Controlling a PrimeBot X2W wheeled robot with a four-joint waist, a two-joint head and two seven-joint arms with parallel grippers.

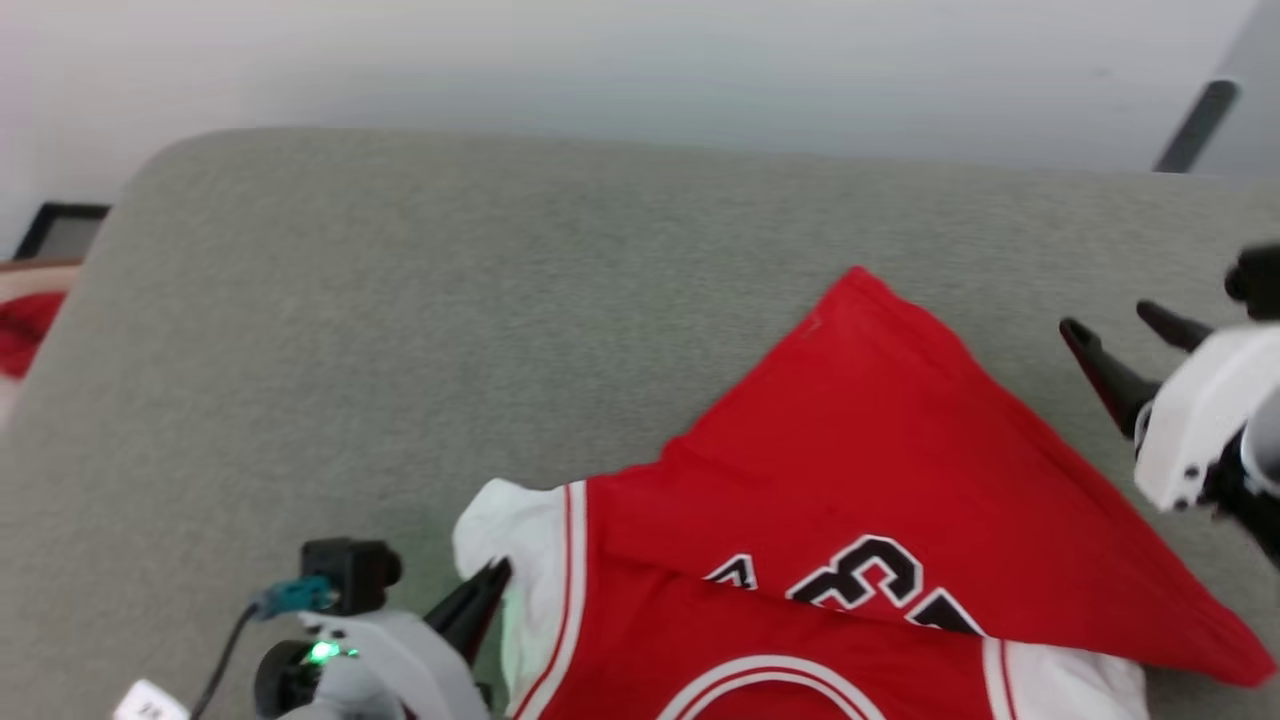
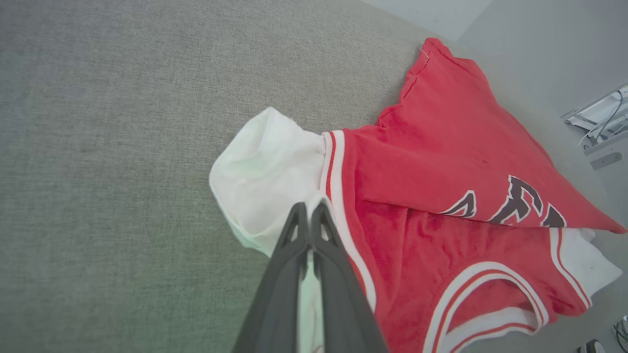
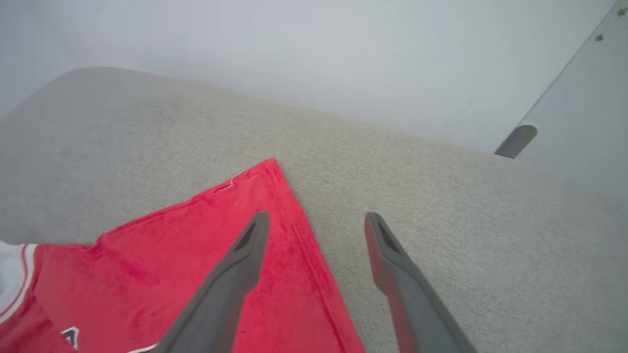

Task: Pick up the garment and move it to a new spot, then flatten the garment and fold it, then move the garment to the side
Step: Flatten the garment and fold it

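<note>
The garment (image 1: 880,450) lies on a grey upholstered surface (image 1: 400,350), a red jersey with white sleeves and striped trim. A red triangular flap is folded over it and covers part of the black print. My left gripper (image 1: 492,572) is at the left white sleeve (image 2: 260,171). In the left wrist view that gripper (image 2: 309,207) is shut, with white sleeve cloth pinched between its fingers. My right gripper (image 1: 1105,317) hovers open beside the flap's right edge. In the right wrist view the right gripper (image 3: 316,215) straddles the red hem of the garment (image 3: 196,245), holding nothing.
The padded surface ends in a rounded far edge against a pale wall (image 1: 640,60). A red cloth (image 1: 20,330) and a dark framed object (image 1: 60,228) sit beyond the left edge. A dark bar (image 1: 1195,125) leans at the upper right.
</note>
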